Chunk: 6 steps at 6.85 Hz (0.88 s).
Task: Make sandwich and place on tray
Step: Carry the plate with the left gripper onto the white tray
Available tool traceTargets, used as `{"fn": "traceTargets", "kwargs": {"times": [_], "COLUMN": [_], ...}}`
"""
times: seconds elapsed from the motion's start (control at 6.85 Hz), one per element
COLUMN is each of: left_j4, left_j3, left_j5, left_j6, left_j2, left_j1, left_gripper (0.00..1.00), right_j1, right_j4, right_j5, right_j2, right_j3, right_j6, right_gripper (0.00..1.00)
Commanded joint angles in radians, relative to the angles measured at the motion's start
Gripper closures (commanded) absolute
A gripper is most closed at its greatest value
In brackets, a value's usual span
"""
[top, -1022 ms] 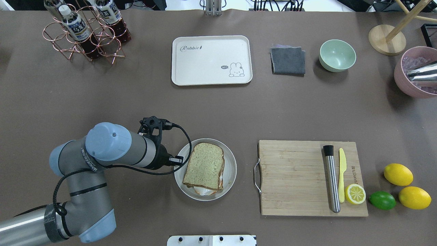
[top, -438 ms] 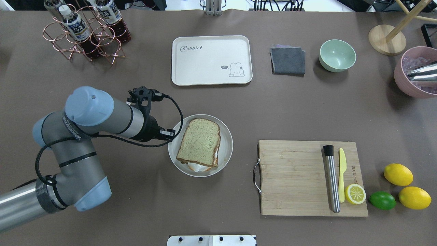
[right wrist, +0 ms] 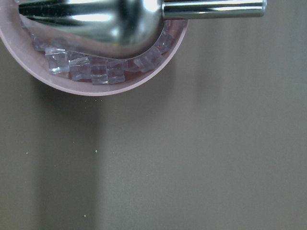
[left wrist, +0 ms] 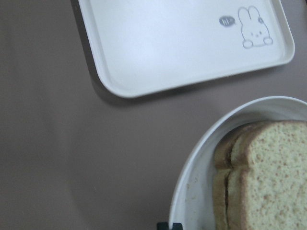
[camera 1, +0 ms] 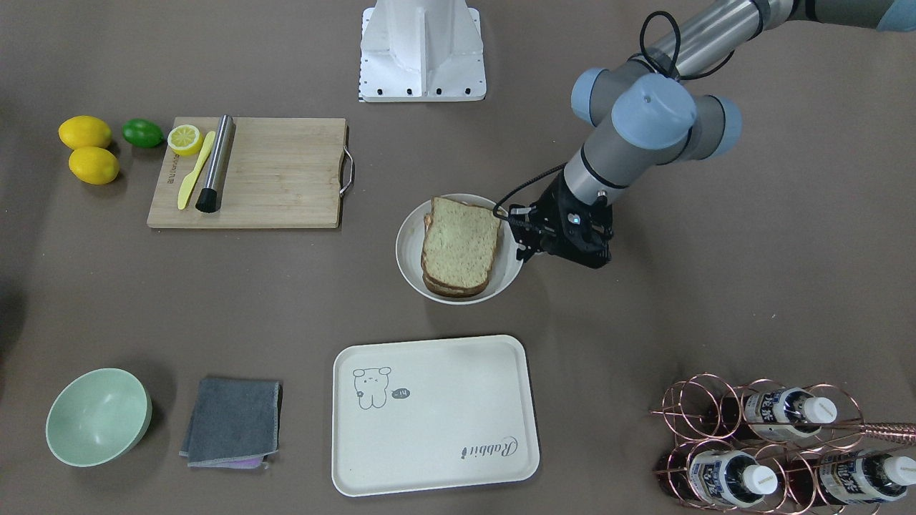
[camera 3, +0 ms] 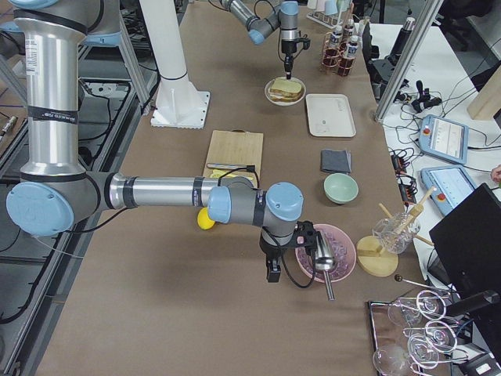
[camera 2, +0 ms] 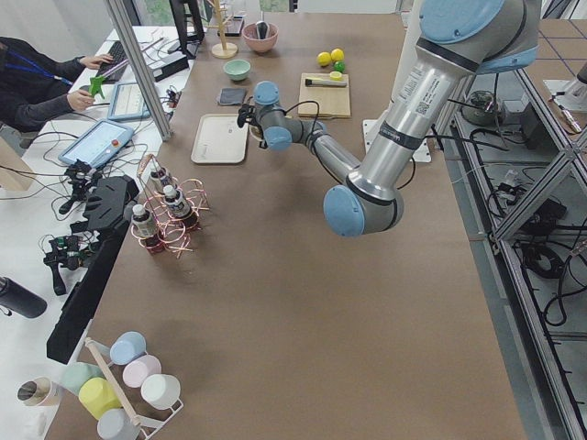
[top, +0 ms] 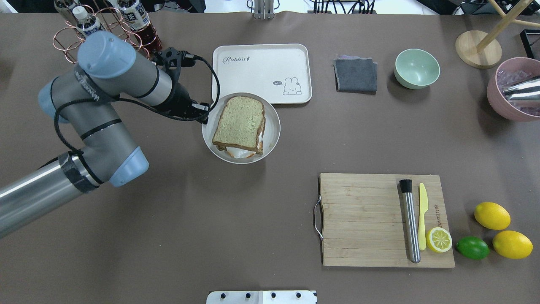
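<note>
Closest to my base, on my right, the wooden cutting board [top: 363, 219] lies flat on the brown table [top: 211, 211]. It carries a steel muddler [top: 410, 223], a yellow knife [top: 422, 215] just beside it and a lemon half [top: 438, 239] at its near right corner. A lime [top: 472, 247] and two whole lemons [top: 492, 215] sit just off the board's right edge.

Farther out on my left side, my left gripper [top: 205, 117] is clamped on the left rim of the round white plate [top: 272, 126]. In the wrist view two dark fingertips show right at that rim. The sandwich [top: 239, 122] lies on the plate, two speckled slices stacked a little askew, with egg white [top: 238, 153] poking out at the near edge.

Beyond the plate lies the cream tray [top: 253, 71], its rabbit drawing at the near right corner. The overhead view has the plate's far rim overlapping the tray's near edge, but the wrist and front views show a strip of table between them.

In the same far row sit a folded grey cloth [top: 356, 75] and a pale green bowl [top: 417, 68], and at far left a copper wire rack [camera 1: 705, 408] of bottles [camera 1: 780, 413].

Far to my right, my right gripper [camera 3: 273, 272] hovers by the pink bowl [right wrist: 96, 88], which holds ice cubes [right wrist: 91, 72] and a metal scoop [right wrist: 96, 19]. I cannot tell whether its fingers are open or closed.
</note>
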Motion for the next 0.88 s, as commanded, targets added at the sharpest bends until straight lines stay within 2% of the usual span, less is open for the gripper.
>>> {"fn": "traceTargets", "kwargs": {"times": [0.0,0.15,0.44,0.58,0.73], "left_j4": [-0.002,-0.007,-0.165,-0.171,-0.172], "left_j3": [0.302,0.429,0.73,0.801,0.826], "left_j5": [-0.044,-0.038,0.023,0.034,0.066], "left_j6": [0.082,0.088,0.093,0.093,0.093], "left_j2": [-0.209,-0.301,-0.432,-0.484,-0.503], "left_j1": [-0.09,-0.096,-0.095,-0.087,-0.076], "left_gripper": [1.0,1.0,1.0,1.0,1.0], "right_j1": [0.001,0.004,0.008,0.008,0.008], "right_j4": [0.0,0.0,0.0,0.0,0.0], "right_j5": [0.001,0.001,-0.001,0.001,0.001], "right_j2": [-0.009,-0.009,-0.009,-0.009,-0.011], "right_j3": [0.001,0.001,0.001,0.0,-0.001], "right_j6": [0.002,0.003,0.006,0.008,0.008], "right_gripper": [0.0,0.0,0.0,0.0,0.0]}}
